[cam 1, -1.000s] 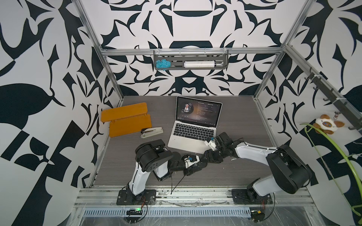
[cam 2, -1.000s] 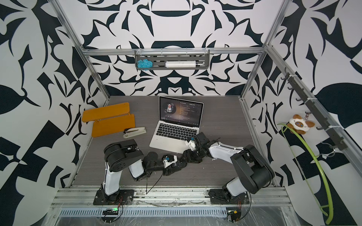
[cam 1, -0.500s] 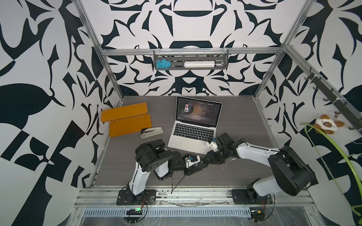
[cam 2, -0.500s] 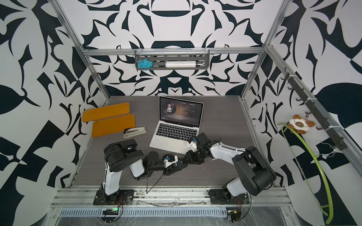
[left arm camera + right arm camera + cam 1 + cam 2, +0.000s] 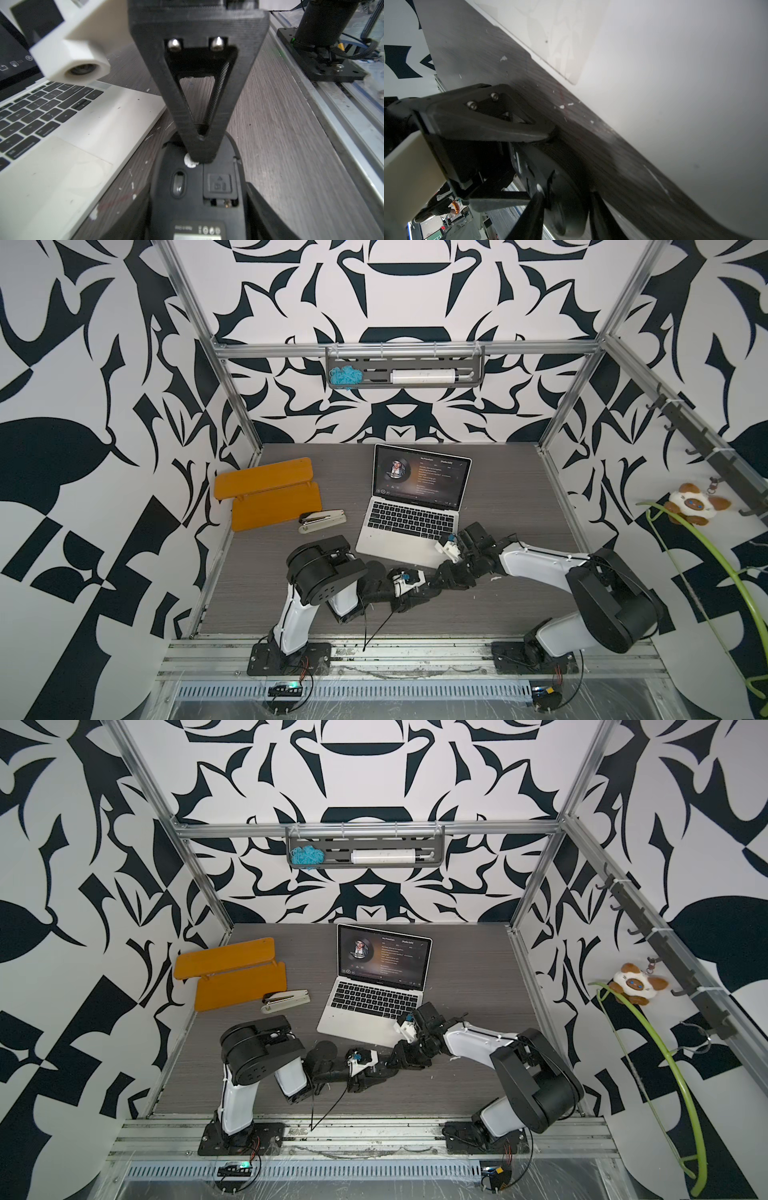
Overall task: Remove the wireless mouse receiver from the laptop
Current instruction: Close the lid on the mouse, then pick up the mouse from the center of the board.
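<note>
- Table (image 5: 515, 485): a grey wood-grain surface that carries everything in the scene.
- Laptop (image 5: 409, 526): open, screen lit, near the middle of the table. Both arms meet just off its front right corner.
- Left gripper (image 5: 198, 185): pressed against the two long sides of the mouse and holding it. The mouse's underside faces the left wrist camera.
- Right gripper (image 5: 565, 195): the jaws straddle the far end of the mouse. One fingertip (image 5: 202, 153) rests on the underside beside a small white disc. It cannot be told whether the jaws are clamped tight or only in contact.
- Mouse (image 5: 195, 203): black and oval, held upside down just beside the laptop's front right corner.
- Receiver: not visible in any view.
  - In both top views the laptop's side edges are too small to read, and the right arm covers part of the right edge.
  - Expected handling: very light and rigid, with a smooth shell, held in the port by friction only.
  - Recommended hold: fingertips on the two broad flat faces of the protruding cap.
  - Recommended pull: straight out along the port axis.
  - Cautions: sideways leverage would likely strain the port, and the short cap gives little grip, so a slip is probable.
</note>
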Robot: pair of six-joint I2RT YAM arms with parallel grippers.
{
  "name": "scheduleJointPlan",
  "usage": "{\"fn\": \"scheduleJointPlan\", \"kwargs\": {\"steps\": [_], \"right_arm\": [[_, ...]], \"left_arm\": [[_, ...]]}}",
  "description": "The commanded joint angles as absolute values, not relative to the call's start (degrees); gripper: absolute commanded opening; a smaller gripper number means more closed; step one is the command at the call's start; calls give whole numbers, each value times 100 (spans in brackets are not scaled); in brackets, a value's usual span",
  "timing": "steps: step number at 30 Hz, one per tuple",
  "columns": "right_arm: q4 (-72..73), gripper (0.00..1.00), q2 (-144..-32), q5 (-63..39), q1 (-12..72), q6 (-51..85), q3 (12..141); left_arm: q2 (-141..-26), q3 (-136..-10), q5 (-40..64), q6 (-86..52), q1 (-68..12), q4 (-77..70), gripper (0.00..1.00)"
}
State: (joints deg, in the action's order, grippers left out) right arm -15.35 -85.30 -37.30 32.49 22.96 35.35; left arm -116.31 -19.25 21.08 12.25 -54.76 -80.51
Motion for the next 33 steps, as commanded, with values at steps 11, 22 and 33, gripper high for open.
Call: {"fn": "scheduleJointPlan", "kwargs": {"steps": [11,22,33], "right_arm": [[-1507,49,-9306,-3204,3797,2290,3604],[-1343,100,-8957,-3445,3580,2461,3466],[-1607,84,-8670,-3669,3035,2422,3292]], "left_arm": [[-11984,-1795,2083,1389,-5520,-6267,43],[-12015,-1758,2047,1347,-5520,-6359,41],[-12040,-1772,2108,1301,-5520,-6400,37]]}}
